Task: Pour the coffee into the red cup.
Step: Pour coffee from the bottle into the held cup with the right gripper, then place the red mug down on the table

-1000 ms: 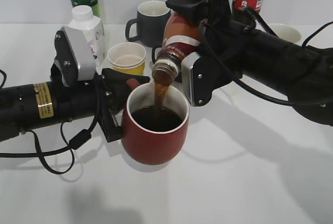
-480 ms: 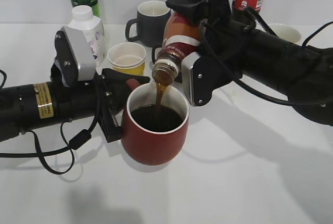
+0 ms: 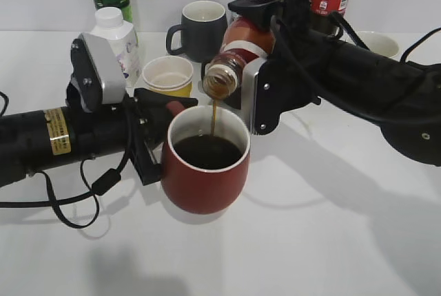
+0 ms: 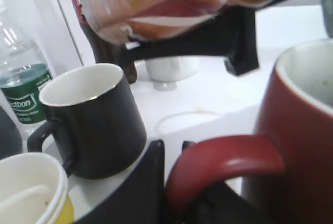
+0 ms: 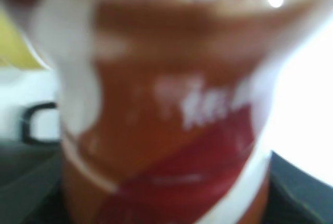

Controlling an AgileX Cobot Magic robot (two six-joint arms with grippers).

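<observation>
Mid-pour: right gripper [image 3: 265, 69] clamped around the coffee bottle [image 3: 238, 51], tilted mouth-down at 12 o'clock above the red cup [image 3: 204, 165], thin stream falling inside. Left gripper [image 3: 155, 120] closed on the cup's handle [image 4: 223, 159] at 9 o'clock. Cup already well filled; risk of overflow with further tilting, or of stream dribbling past the rim if the mouth drifts.

The red cup [image 3: 205, 172] looks like smooth, shiny ceramic. The coffee bottle [image 3: 238, 51] is clear with a glossy label. The black mug [image 4: 96, 120] shines too.
</observation>
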